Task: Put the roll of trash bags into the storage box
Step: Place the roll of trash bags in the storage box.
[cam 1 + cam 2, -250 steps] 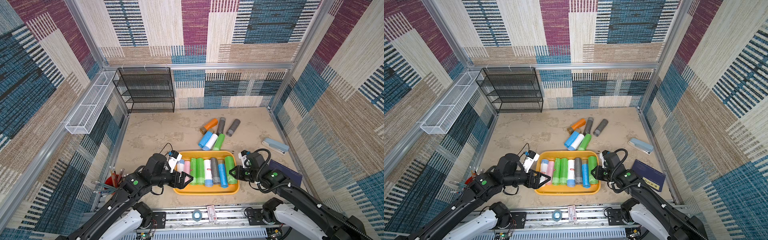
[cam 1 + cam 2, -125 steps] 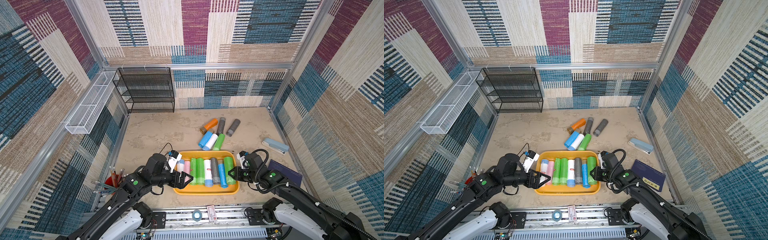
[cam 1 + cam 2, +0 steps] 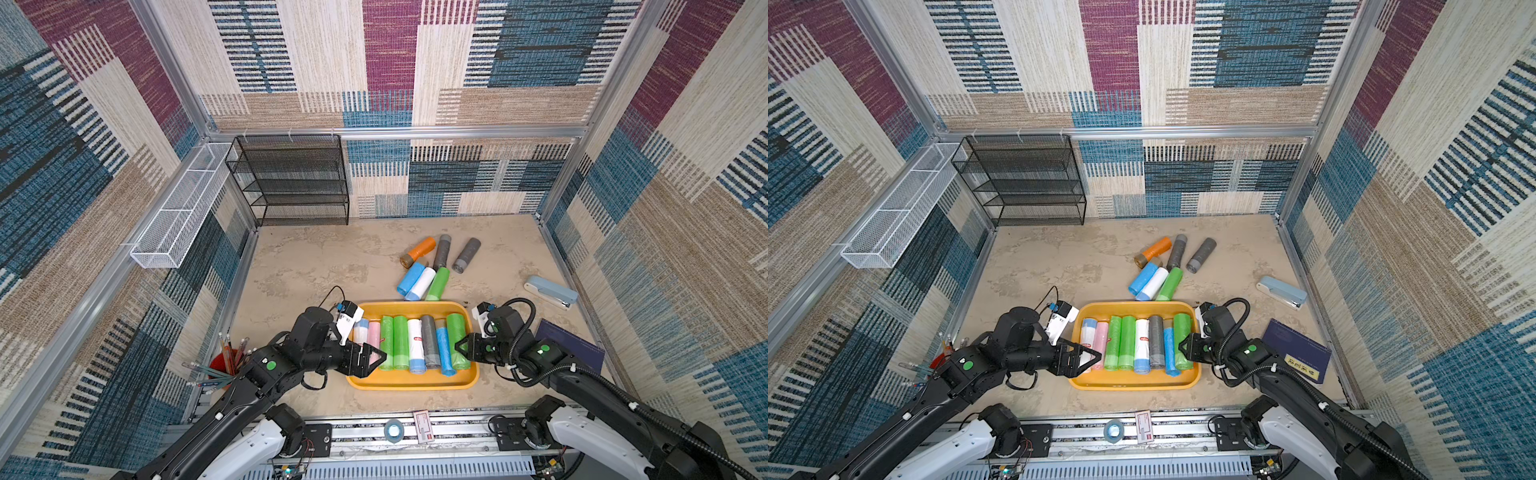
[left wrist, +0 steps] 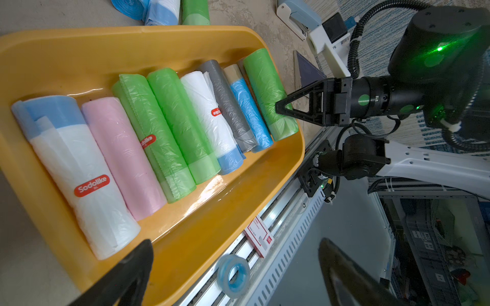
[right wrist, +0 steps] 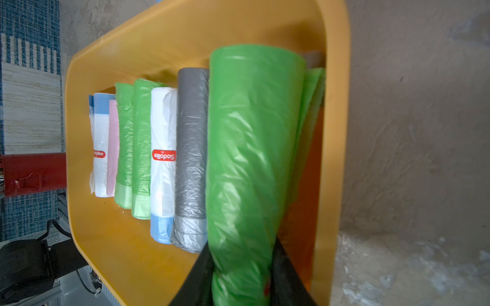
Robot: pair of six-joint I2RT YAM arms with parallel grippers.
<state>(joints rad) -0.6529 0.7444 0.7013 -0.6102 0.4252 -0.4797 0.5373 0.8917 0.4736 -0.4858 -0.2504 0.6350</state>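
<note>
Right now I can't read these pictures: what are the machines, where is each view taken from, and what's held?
Two robot arms with pincer grippers work at a table. Two pictures look down from overhead; two come from cameras on the arms' wrists. The yellow storage box holds a row of bag rolls; six loose rolls lie beyond it, a stapler to one side. The right gripper is shut on the green roll at the row's end; the left gripper is open, empty.

We see a mottled beige tabletop [image 3: 316,266] carrying the storage box [image 3: 409,306] near its front edge, six loose rolls [image 3: 441,251] behind it, a stapler [image 3: 550,291] and notebook [image 3: 575,345] along the right edge, and a black rack [image 3: 291,183] in the back-left corner.
</note>
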